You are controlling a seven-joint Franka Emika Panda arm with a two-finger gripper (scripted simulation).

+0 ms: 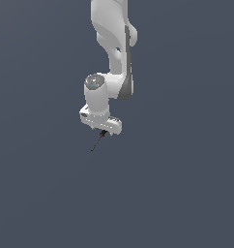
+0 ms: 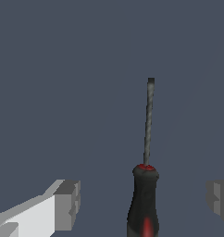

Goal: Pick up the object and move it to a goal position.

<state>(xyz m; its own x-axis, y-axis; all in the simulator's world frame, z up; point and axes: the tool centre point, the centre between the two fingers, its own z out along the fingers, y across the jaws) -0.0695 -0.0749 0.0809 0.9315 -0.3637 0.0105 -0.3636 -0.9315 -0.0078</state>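
The object (image 2: 148, 120) is a thin dark rod ending in a black handle with red marks. In the wrist view the handle lies between my two fingers, with a gap on each side. My gripper (image 2: 142, 200) is open; one grey fingertip (image 2: 67, 203) and the other (image 2: 219, 200) stand well apart from the handle. In the exterior view the white gripper (image 1: 103, 131) hangs just above the object (image 1: 96, 142), whose red-and-black head sits right under the fingers while the rod points away toward the exterior view's lower left.
A plain dark grey-blue surface (image 1: 186, 184) fills both views. The white arm (image 1: 114, 43) comes down from the top of the exterior view. Nothing else shows.
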